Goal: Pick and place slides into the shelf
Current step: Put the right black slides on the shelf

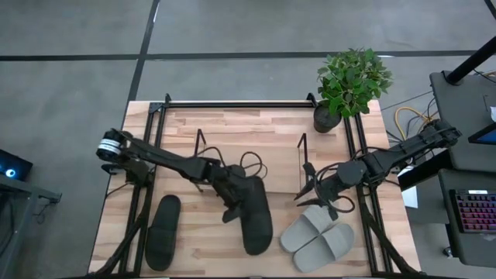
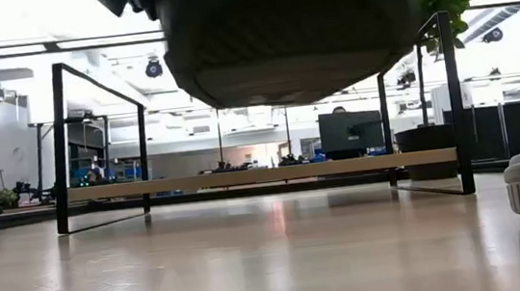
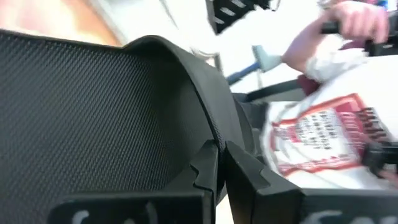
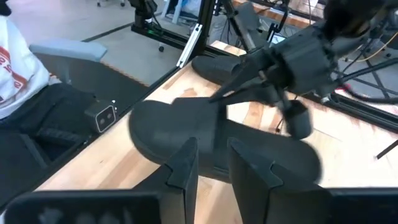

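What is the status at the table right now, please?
Left gripper shut on black slide, lifted. Right gripper open, by grey slides. Shelf bare.

Blk slide [image 1: 253, 211] lifted; shelf [image 2: 263, 175] bare.

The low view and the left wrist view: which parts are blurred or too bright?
Low view: the matte black slide held by the left tool looms close and blurred, dark against bright ceiling lights. Left wrist view: the person's printed white shirt is smeared; the background is washed out.
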Robot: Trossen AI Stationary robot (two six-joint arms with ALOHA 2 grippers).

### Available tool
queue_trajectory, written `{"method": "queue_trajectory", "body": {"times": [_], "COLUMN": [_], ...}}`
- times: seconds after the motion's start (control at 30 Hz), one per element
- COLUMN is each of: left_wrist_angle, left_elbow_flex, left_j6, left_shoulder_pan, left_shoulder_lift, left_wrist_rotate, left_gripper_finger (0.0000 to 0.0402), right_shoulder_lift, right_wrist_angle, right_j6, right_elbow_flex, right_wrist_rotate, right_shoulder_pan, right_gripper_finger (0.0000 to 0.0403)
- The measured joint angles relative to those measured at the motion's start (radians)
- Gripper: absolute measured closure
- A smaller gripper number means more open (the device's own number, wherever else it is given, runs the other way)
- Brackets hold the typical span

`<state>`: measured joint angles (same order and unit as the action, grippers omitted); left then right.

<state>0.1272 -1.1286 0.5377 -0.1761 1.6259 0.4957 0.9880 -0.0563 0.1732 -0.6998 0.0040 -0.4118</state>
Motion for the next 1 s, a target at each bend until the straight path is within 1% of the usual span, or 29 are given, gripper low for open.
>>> {"method": "queue_trajectory", "body": {"times": [0.1,0.27,0.37,0.47,0.53,0.67,0.73,0.87,0.93,1.0], "left_wrist_angle": [0.063,0.092,0.105,0.103,0.102,0.127,0.159,0.202,0.211,0.221], "left_elbow_flex": [0.000,0.001,0.001,0.002,0.002,0.003,0.000,-0.008,-0.017,-0.024], "left_j6": [-0.027,-0.056,-0.056,-0.057,-0.060,-0.081,-0.086,-0.107,-0.108,-0.123], "left_shoulder_pan": [0.008,0.016,0.018,0.018,0.018,0.018,0.018,0.018,0.018,0.018], "left_shoulder_lift": [-0.054,-0.103,-0.113,-0.119,-0.120,-0.120,-0.120,-0.120,-0.120,-0.123], "left_wrist_rotate": [-0.064,-0.134,-0.146,-0.154,-0.155,-0.172,-0.197,-0.219,-0.235,-0.244], "left_gripper_finger": [0.0402,0.0402,0.0402,0.0402,0.0402,0.0402,0.0402,0.0402,0.0402,0.0402], "right_shoulder_lift": [0.004,0.034,0.068,0.108,0.136,0.208,0.254,0.355,0.407,0.449], "right_wrist_angle": [0.001,0.070,0.116,0.100,0.048,-0.137,-0.235,-0.399,-0.465,-0.515], "right_j6": [-0.002,0.033,0.071,0.068,0.057,0.018,0.003,0.008,0.021,0.025], "right_elbow_flex": [0.000,0.000,-0.006,-0.053,-0.109,-0.252,-0.333,-0.475,-0.535,-0.592], "right_wrist_rotate": [0.000,0.000,0.030,0.096,0.125,0.127,0.127,0.107,0.093,0.101], "right_shoulder_pan": [0.000,0.000,0.000,0.001,0.006,0.040,0.061,0.096,0.106,0.111], "right_gripper_finger": [0.0332,0.0328,0.0308,0.0275,0.0249,0.0198,0.0180,0.0164,0.0163,0.0165]}}
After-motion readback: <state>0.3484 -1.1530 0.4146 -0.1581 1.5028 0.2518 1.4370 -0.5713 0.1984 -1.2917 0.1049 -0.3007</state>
